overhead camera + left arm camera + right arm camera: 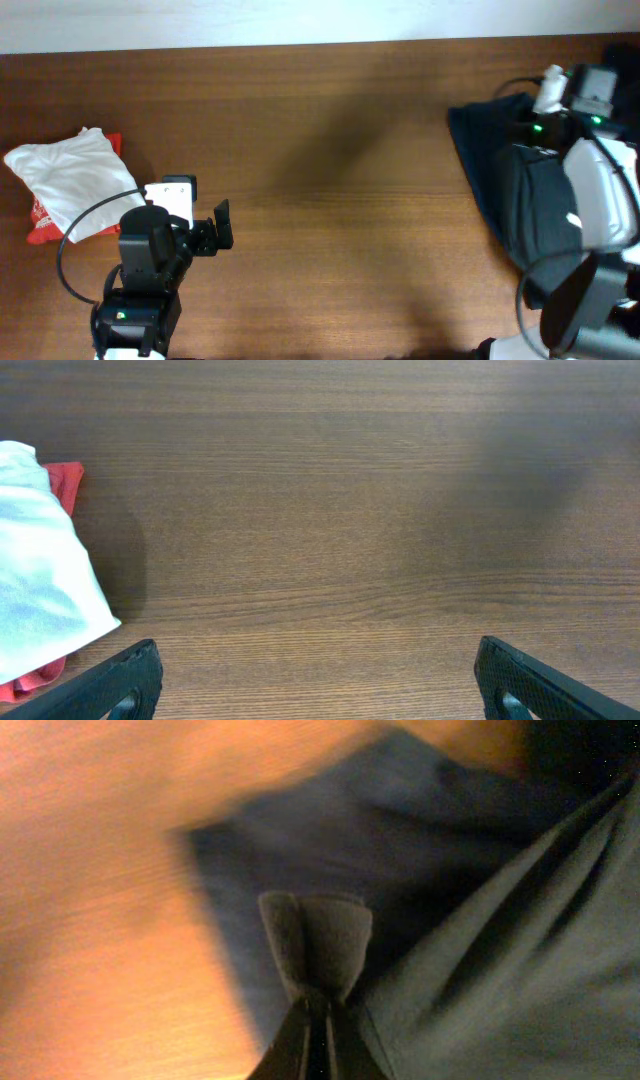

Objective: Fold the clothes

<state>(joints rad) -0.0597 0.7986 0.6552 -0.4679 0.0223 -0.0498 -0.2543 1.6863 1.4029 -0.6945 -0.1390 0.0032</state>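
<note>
A dark navy garment (487,165) lies crumpled at the right end of the table, partly under my right arm. In the right wrist view it covers the middle and right, blurred. My right gripper (318,1000) is shut on a pinched fold of this garment; in the overhead view it sits near the garment's far edge (532,125). A white cloth (68,178) lies on a red cloth (40,232) at the left; both show in the left wrist view, white (35,580) and red (66,482). My left gripper (320,685) is open and empty over bare wood (222,225).
The brown wooden table (340,150) runs between the two piles. Its far edge meets a white wall along the top of the overhead view. Black cables loop from both arms near the front edge.
</note>
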